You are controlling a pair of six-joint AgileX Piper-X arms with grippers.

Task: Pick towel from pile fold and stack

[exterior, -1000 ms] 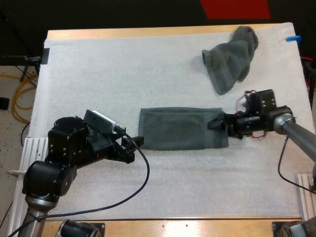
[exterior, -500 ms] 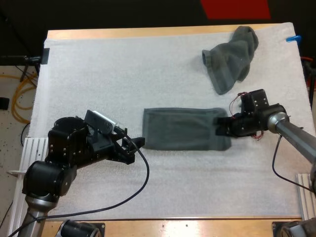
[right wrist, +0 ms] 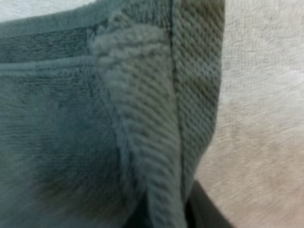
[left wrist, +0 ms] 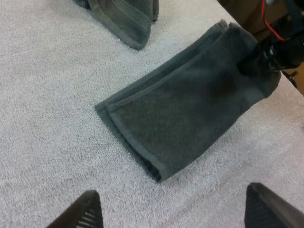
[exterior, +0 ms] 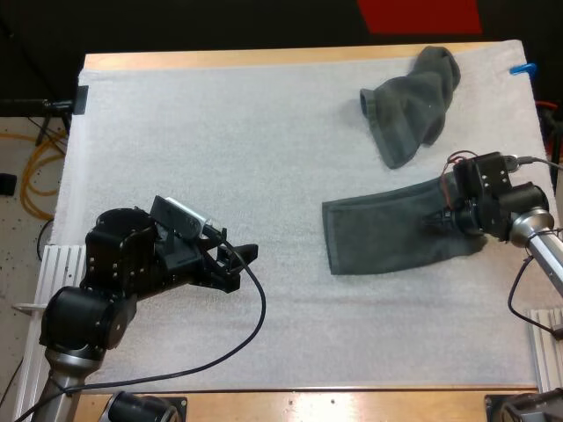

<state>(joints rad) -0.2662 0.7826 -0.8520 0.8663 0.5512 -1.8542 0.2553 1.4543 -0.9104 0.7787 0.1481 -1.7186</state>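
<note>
A: Right gripper [exterior: 447,215] status?

B: Clamped on the folded towel [exterior: 387,236], at the short end nearest its own arm. In the right wrist view the hem [right wrist: 142,95] bunches up directly against one black finger [right wrist: 205,213], with cloth pressed in close.

A: Is it lying flat?

B: Mostly. It rests on the white mat [exterior: 220,132], skewed rather than square to the mat edges. The free end trails away from the right gripper, toward the left arm's side.

A: Left gripper?

B: Left gripper [exterior: 240,264] is wide, with fingers [left wrist: 83,213] spread and nothing between them. It's high over bare mat. The folded towel [left wrist: 185,114] sits ahead of it, well apart. The hemmed free end is closest to it, and the right gripper [left wrist: 266,54] is at the opposite end.

A: Any contact between the left fingers and the cloth?

B: None. There's bare mat between them.

A: Second towel?

B: The crumpled towel [exterior: 412,101] is beyond the right gripper, near the mat's far edge. It's in a heap, unfolded. It's close to the folded towel's pinched end but apart from it. From the left gripper it's farther out than the folded one [left wrist: 126,19].
</note>
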